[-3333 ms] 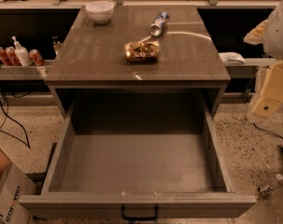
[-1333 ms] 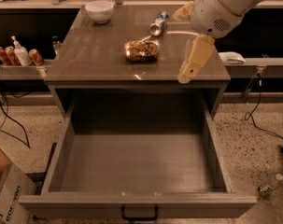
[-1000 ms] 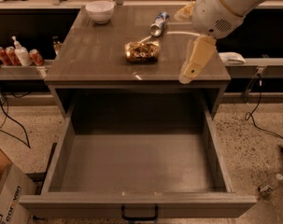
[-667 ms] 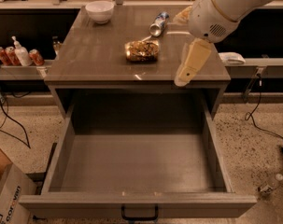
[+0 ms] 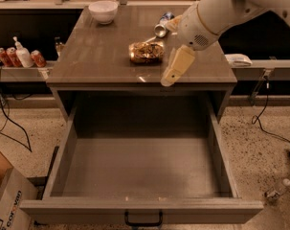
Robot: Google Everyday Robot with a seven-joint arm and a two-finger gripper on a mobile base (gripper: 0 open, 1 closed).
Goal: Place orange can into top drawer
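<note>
The orange can lies on its side on the cabinet top, near the middle. The top drawer is pulled fully out below it, with a plain grey inside that holds nothing and a small black handle on its front panel. My gripper hangs over the right part of the cabinet top, just right of the can and apart from it. It is open and holds nothing; one cream finger points down toward the front edge.
A silver-and-blue can lies behind the orange can, close to my wrist. A white bowl stands at the back left of the top. Small red cans and a bottle sit on a left shelf. A cardboard box stands at the lower left.
My arm came in from the right edge over the cabinet top and has drifted left toward the orange can. The can and the drawer have not moved.
</note>
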